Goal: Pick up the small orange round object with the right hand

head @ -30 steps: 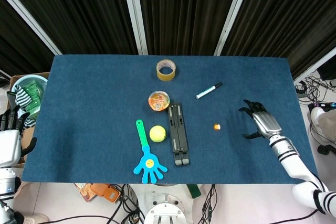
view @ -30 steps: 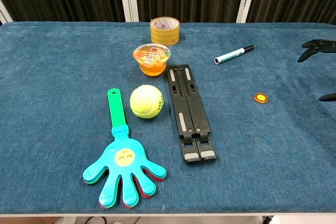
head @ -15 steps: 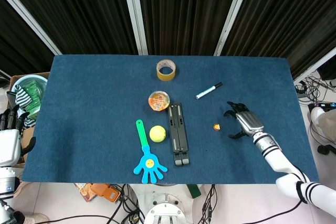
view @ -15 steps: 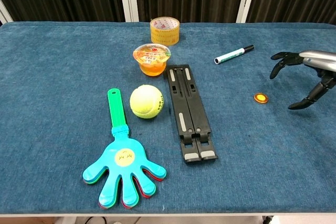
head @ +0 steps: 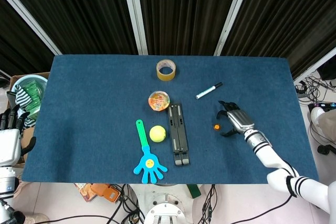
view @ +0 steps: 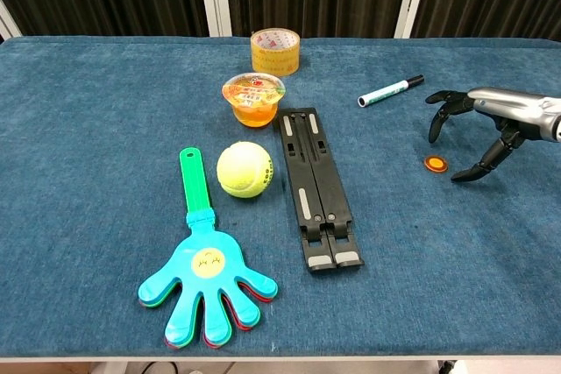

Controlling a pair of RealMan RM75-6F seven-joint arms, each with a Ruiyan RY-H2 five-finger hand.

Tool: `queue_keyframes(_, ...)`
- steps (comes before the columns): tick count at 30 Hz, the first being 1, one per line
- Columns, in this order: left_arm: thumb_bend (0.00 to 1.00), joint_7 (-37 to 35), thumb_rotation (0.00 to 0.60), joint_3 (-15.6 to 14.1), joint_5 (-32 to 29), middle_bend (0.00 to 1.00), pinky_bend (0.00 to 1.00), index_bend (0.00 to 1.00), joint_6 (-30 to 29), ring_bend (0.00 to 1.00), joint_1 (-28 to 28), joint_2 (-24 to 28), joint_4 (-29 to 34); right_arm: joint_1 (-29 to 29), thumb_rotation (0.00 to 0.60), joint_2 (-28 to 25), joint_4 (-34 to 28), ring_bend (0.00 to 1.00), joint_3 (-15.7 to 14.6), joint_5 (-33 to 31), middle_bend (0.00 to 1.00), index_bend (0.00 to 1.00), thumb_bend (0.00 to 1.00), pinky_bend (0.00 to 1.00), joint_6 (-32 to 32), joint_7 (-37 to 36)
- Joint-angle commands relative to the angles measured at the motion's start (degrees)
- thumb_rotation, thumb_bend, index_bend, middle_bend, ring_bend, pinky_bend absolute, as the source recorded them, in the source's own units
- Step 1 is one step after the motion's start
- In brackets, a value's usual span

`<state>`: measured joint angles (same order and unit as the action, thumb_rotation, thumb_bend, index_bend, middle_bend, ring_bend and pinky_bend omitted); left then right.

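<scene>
Small flat orange disc (view: 436, 164) on fuzzy blue cloth (view: 96, 120), right of the black ribbed stand (view: 317, 187), metallic right hand (view: 478, 123) arched just beside it, dark fingers (view: 437, 119) spread, holding nothing, not touching

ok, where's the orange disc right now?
On the table's right half: small orange round object lies just left of the open right hand, right of the black folding stand.

Tape roll (head: 166, 70), marker (head: 209, 91), tennis ball (head: 157, 134)
</scene>
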<state>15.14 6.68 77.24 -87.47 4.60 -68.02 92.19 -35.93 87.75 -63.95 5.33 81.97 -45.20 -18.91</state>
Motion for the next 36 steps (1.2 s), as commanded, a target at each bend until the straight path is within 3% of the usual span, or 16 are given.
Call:
queue_keyframes(1, 0.26, 0.02, 0.6, -0.01, 0.02, 0.01, 0.1, 0.19, 0.0, 0.0, 0.01, -0.01, -0.02, -0.32, 0.6, 0.42, 0.36, 0.12, -0.08, -0.09, 0.05, 0.46, 0.27, 0.03, 0.21, -0.47)
queue_keyframes(9, 0.26, -0.21, 0.6, 0.04, -0.08, 0.01, 0.1, 0.19, 0.09, 0.0, 0.05, -0.01, -0.11, -1.2, 0.6, 0.98, 0.99, 0.12, -0.42, 0.15, 0.05, 0.5, 0.34, 0.04, 0.43, -1.55)
queue_keyframes(22, 0.26, -0.57, 0.6, 0.13, -0.15, 0.01, 0.1, 0.19, 0.14, 0.0, 0.12, -0.08, -0.22, -2.03, 0.6, 1.59, 1.2, 0.12, -0.85, -0.7, 0.05, 0.53, 0.37, 0.04, 1.26, -0.9)
queue_keyframes(36, 0.26, -1.54, 0.6, 0.31, -0.54, 0.01, 0.1, 0.19, 0.27, 0.0, 0.06, 0.01, -0.02, -2.17, 0.6, -0.66, -1.23, 0.13, -0.2, -1.62, 0.05, 0.64, 0.46, 0.06, 0.16, 0.08)
